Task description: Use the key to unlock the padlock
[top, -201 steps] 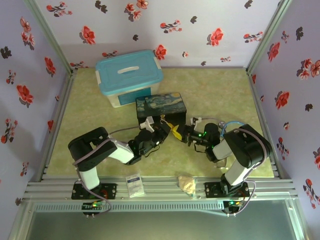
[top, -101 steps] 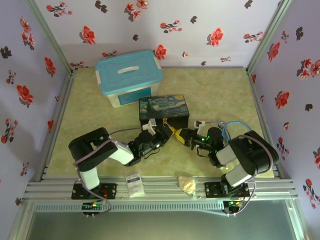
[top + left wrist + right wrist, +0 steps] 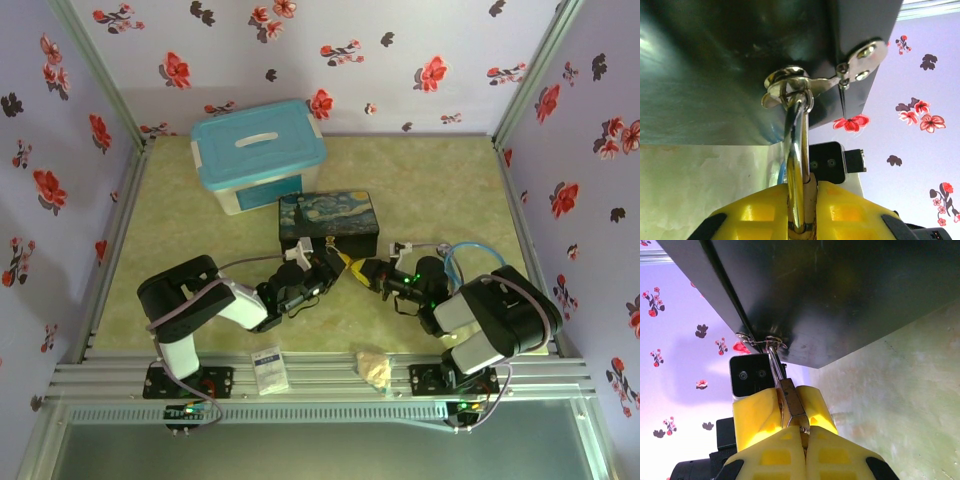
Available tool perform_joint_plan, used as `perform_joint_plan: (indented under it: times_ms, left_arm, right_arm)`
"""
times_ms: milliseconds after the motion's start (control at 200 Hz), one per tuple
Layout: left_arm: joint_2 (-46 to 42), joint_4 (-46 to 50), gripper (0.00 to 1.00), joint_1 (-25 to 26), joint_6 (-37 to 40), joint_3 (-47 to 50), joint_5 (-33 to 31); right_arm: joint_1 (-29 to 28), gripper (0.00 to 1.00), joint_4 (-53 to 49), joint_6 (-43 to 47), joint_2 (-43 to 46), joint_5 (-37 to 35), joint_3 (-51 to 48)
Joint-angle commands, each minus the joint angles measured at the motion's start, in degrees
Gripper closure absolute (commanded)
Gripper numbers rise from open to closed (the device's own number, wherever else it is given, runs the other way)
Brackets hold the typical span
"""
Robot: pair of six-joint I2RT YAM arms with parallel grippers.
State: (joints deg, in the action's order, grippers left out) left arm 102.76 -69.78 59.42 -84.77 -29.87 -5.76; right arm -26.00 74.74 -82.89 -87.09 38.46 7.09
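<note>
Carrying bluish print too small to read, a small white packet [image 3: 268, 368] lies on the metal rails at the near edge, between the two arm bases. The painted dark-blue box [image 3: 328, 212] bears a swirling night-sky picture on its lid.

Compared with a second ago, the box sits slightly farther right on the table [image 3: 430, 190], and the right arm's elbow has swung outward to the right. Both claws meet in front of the box as before.

The padlock [image 3: 791, 402] hangs at the box's front face. Its thin silver shackle is threaded through the ring of the metal clasp [image 3: 790, 87]. Its narrow brass-toned body is mostly hidden, clamped between the yellow fingers of the left gripper [image 3: 802, 200].

The right gripper [image 3: 805, 435] has its fingers pressed fully together, tips touching the padlock's lower end. A bit of metal [image 3: 802, 429] shows at their seam, too small to tell whether it is the key.
</note>
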Motion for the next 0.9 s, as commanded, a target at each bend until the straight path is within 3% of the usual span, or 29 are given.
perform_joint_plan:
  times_ms: [0, 125, 190, 240, 355, 435, 565, 890]
  left_arm:
    - [-1.4, -4.8, 1.0, 2.1, 2.2, -0.7, 2.3]
    - [-0.7, -4.8, 1.0, 2.6, 1.6, -0.9, 2.1]
    - [-0.3, -4.8, 1.0, 2.4, 2.0, -0.2, 1.0]
    - [0.3, -4.8, 1.0, 2.3, 1.9, 0.4, 0.3]
    - [1.0, -4.9, 1.0, 1.9, 1.6, 1.5, -0.6]
    - [1.1, -4.8, 1.0, 1.8, 1.6, 1.6, -0.7]
    - [1.9, -5.0, 1.0, 1.8, 0.7, 1.0, -0.5]
    - [1.7, -5.6, 1.0, 1.9, -0.4, -0.4, 0.4]
  right_arm:
    - [-2.4, 1.0, -0.2, 0.6, -1.0, -4.0, 3.0]
    - [-3.7, 1.0, 1.1, 0.3, -3.1, -4.8, 4.5]
    - [-3.7, 0.91, 1.8, 0.7, -4.0, -6.0, 3.8]
    - [-3.7, 0.9, 1.9, 1.5, -4.4, -6.5, 3.1]
    - [-3.7, 0.92, 1.3, 3.4, -3.9, -8.8, 0.4]
    - [-3.9, 1.0, -3.5, 5.9, -2.2, -10.9, -0.6]
    - [-6.3, 1.0, -11.4, 8.8, 2.6, -15.6, -0.7]
    - [-7.0, 1.0, -5.1, -11.3, 6.7, -17.4, 0.0]
